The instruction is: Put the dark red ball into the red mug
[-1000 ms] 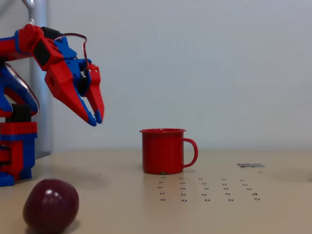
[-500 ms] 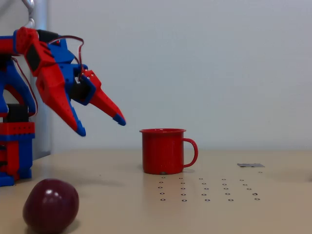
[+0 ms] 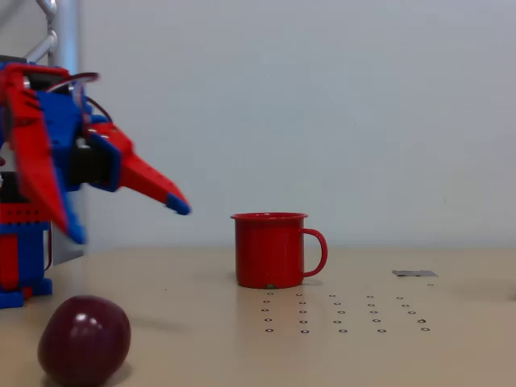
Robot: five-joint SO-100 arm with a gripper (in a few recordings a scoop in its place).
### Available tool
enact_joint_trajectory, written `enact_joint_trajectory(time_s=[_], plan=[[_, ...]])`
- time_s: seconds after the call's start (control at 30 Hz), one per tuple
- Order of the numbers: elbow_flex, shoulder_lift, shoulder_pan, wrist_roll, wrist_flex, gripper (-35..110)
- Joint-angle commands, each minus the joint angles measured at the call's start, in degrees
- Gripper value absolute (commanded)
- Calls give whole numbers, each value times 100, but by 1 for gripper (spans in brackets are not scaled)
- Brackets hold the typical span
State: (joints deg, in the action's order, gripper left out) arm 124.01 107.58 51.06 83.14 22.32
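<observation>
We see the dark red ball [image 3: 84, 339] resting on the desk [image 3: 387, 347] at the near left of the fixed view, glossy, with small white highlights on its upper side, and nothing touching it. The red mug [image 3: 270, 249] stands upright farther back, near the middle of the scene and well to the right of the ball, with its loop handle pointing right and its rolled rim level. The gripper [image 3: 125, 222] hangs in the air at the left, above the ball and clear of it, and well to the left of the mug. We find its jaws spread wide: one red finger with a blue tip points down beside the arm's base, while the other reaches out to the right and slightly down, its blue tip aimed roughly toward the mug but far short of it. The jaws hold nothing. To the right of the mug, on the desk, we make out a grid of small dark rings [image 3: 343, 314] and, farther right and farther back, a small flat grey patch [image 3: 414, 273] whose nature we cannot tell. A pale plain wall [image 3: 339, 105] fills the background.
</observation>
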Motion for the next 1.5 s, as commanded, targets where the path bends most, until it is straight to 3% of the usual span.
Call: enact_joint_trajectory(time_s=[0.0,0.37,1.47], plan=[[-220,53,281,167,-211,40],[-105,-589,1046,1020,-211,41],[-984,-2057,554,448,-193,46]])
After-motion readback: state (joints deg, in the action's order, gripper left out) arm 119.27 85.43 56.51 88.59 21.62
